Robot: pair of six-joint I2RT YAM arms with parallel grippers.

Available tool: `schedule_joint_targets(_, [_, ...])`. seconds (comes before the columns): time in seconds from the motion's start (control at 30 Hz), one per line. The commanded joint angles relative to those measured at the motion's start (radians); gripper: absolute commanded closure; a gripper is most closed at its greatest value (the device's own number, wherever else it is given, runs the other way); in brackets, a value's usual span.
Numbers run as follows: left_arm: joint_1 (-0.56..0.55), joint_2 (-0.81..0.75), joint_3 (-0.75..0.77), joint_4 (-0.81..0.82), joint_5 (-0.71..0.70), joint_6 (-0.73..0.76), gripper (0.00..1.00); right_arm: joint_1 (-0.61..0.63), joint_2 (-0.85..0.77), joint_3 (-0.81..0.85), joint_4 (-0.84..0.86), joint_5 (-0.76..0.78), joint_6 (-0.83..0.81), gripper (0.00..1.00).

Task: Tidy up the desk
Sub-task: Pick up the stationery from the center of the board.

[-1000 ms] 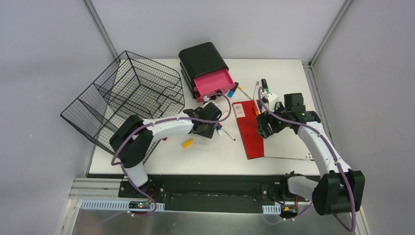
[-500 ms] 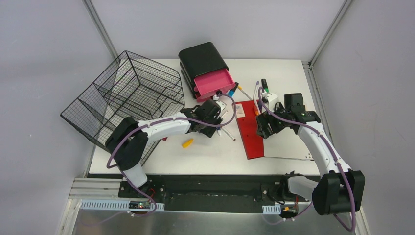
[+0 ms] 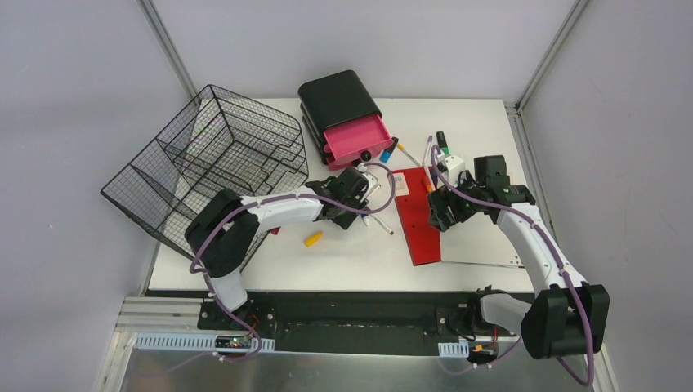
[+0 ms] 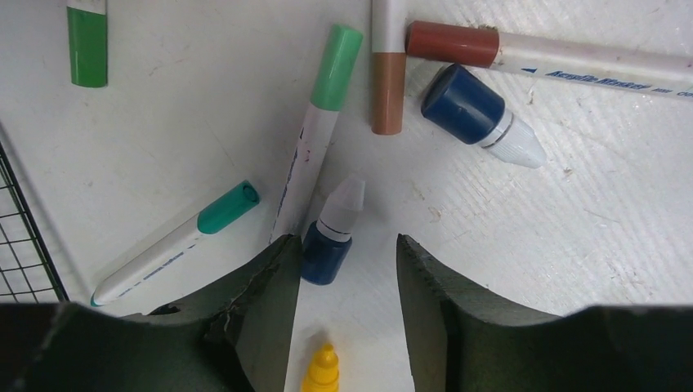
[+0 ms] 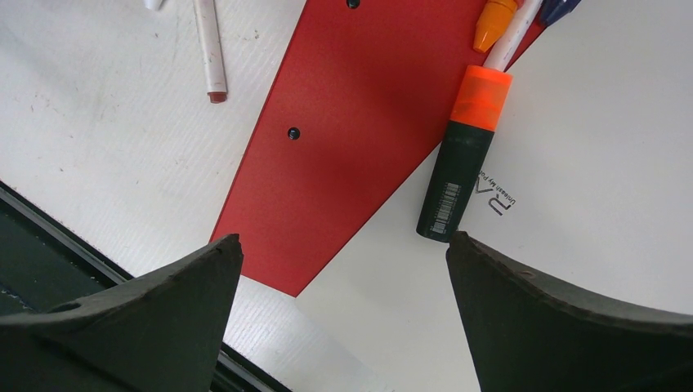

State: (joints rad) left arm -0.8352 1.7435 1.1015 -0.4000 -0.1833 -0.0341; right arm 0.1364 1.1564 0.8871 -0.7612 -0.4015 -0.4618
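Observation:
The desk (image 3: 359, 261) is a large white tabletop strewn with pens. My left gripper (image 3: 359, 196) hovers low over a cluster of markers, its jaws partly open around bare desk (image 4: 572, 229). A small blue bottle with a white tip (image 4: 331, 237) lies just off the left fingertip (image 4: 278, 269), and a yellow cap (image 4: 321, 371) shows between the fingers. My left gripper (image 4: 347, 245) holds nothing. My right gripper (image 3: 437, 214) stands wide open above a red-and-white notebook (image 5: 351, 122), beside an orange highlighter (image 5: 462, 163).
A black wire basket (image 3: 212, 163) overhangs the desk's left edge. A black drawer unit with an open pink drawer (image 3: 347, 122) stands at the back. Green-capped (image 4: 315, 139), teal (image 4: 176, 245) and brown markers (image 4: 388, 82) and another blue bottle (image 4: 478, 110) lie around the left gripper.
My left gripper has moved a little away and right onto the marker cluster, and its jaws have narrowed. The right arm has stayed still.

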Motion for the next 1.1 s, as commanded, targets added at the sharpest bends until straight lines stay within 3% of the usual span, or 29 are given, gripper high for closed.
schedule_joint_targets(0.0, [0.019,0.012,0.006,0.026,-0.019,0.025,0.54,0.008,-0.020,0.029,0.006,-0.016,-0.015,0.00])
schedule_joint_targets(0.17, [0.026,0.027,0.003,0.023,-0.007,0.022,0.59,0.009,-0.019,0.029,0.006,-0.017,-0.017,0.00])
schedule_joint_targets(0.3, [0.025,0.018,-0.001,0.017,0.017,0.003,0.70,0.009,-0.016,0.029,0.005,-0.019,-0.018,0.00])
schedule_joint_targets(0.7, [0.025,0.008,-0.047,0.026,0.133,-0.089,0.72,0.011,-0.019,0.032,0.003,-0.019,-0.021,0.00])
schedule_joint_targets(0.9, [0.025,-0.040,-0.053,0.021,0.145,-0.147,0.99,0.011,-0.024,0.033,-0.001,-0.033,-0.023,0.00])
schedule_joint_targets(1.07, [0.026,-0.137,-0.060,0.023,0.203,-0.196,1.00,0.011,-0.039,0.036,-0.007,-0.057,-0.024,0.00])
